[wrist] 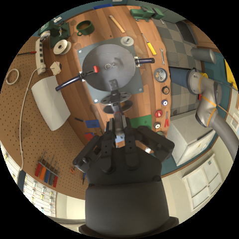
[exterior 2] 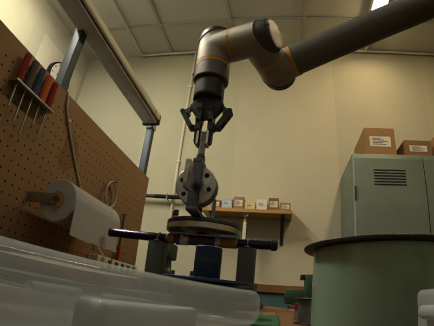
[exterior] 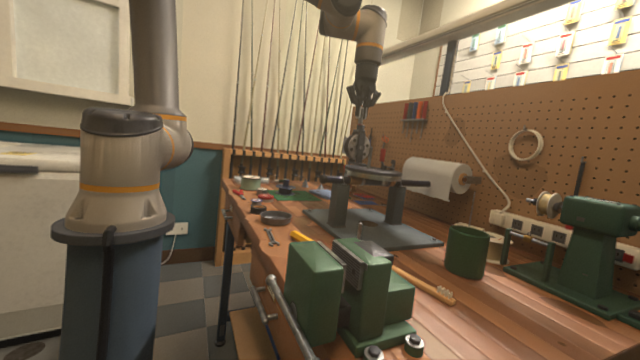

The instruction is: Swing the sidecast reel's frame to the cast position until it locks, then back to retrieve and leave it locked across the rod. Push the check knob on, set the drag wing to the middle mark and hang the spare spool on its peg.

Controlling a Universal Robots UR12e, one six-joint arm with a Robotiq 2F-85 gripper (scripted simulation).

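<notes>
The reel frame's upright handle post [exterior 2: 201, 151] [wrist: 119, 119] is gripped at its top by my closed gripper [exterior 2: 203, 140] [exterior: 362, 111] [wrist: 118, 127], which hangs straight down above the reel. Below the post the frame carries a perforated grey spool [exterior 2: 196, 187] [exterior: 358, 146] [wrist: 116, 97] standing on edge. Under it lies the wide round reel base disc [exterior 2: 204, 225] [wrist: 109, 68] on the dark rod [exterior 2: 189, 239] [exterior: 372, 179], which rests across two stand posts. A small red tab [wrist: 95, 69] sits well inside the disc's left rim. A spare spool [wrist: 61, 47] lies on the bench near the green winder.
The green line winder [exterior: 590, 250] stands at the right of the bench, with a green cup [exterior: 466, 251], a paper towel roll [exterior: 437, 176] on the pegboard and a green vise [exterior: 345, 290] at the near edge. Small parts [wrist: 160, 74] line the bench's front edge.
</notes>
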